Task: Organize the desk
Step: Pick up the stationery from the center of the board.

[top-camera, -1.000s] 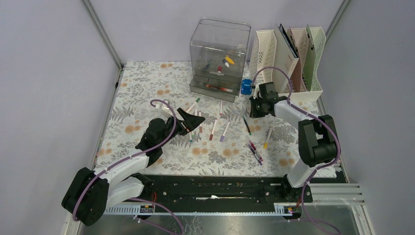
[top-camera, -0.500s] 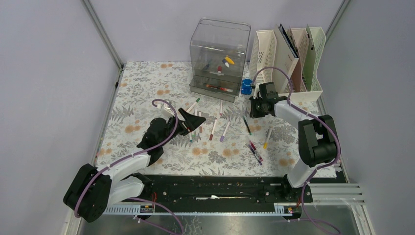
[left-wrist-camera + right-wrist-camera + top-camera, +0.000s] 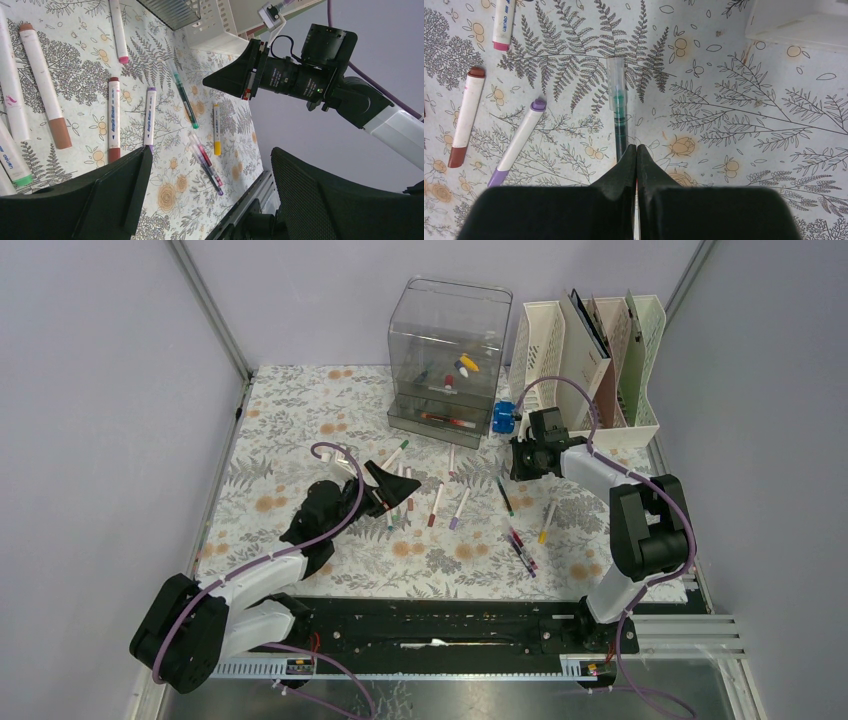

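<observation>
The desk (image 3: 300, 410) has a white cloth with fern and flower print, and pens and markers lie scattered across its middle. My left gripper (image 3: 385, 485) is open and empty, well above a cluster of markers (image 3: 400, 490). In the left wrist view (image 3: 210, 152) its jaws stand wide apart above a brown-capped marker (image 3: 114, 120) and a purple-capped one (image 3: 149, 117). My right gripper (image 3: 520, 455) is shut with nothing seen between the jaws. In the right wrist view (image 3: 636, 149) its tip sits just beside a green pen (image 3: 618, 107) lying on the cloth.
A clear organizer box (image 3: 445, 350) with a drawer stands at the back. White file holders (image 3: 590, 350) stand at the back right, with a small blue object (image 3: 503, 417) beside them. A yellow pen (image 3: 546, 523) and two red-purple pens (image 3: 521, 550) lie front right. A black rail (image 3: 450, 625) runs along the near edge.
</observation>
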Robot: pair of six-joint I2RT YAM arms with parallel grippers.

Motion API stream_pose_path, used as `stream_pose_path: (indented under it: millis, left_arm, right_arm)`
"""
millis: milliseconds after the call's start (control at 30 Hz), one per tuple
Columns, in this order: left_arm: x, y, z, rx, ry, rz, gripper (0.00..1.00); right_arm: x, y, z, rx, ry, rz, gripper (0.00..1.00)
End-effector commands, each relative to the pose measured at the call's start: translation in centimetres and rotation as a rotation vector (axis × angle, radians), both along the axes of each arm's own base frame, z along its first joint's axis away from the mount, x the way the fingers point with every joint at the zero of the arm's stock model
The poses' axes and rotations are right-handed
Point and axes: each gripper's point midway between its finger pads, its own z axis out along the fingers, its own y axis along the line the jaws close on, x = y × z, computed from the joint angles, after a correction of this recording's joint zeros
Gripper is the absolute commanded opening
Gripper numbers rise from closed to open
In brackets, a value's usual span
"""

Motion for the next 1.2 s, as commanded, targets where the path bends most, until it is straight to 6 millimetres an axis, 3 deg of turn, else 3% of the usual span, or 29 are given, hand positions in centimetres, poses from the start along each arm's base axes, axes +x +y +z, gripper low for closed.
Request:
stream_pose_path:
  millis: [0,1167]
  left_arm:
    - [0.16,-0.08,1.98,-0.044,-0.061,-0.004,0.93]
    - [0.20,-0.10,1.67,-0.043,-0.055,-0.003,0.93]
  right_arm:
    - [0.19,0.16,0.21,-0.001,-0.010,0.015,0.00]
    - [0.09,0.14,0.13,-0.001,-0.007,0.015,0.00]
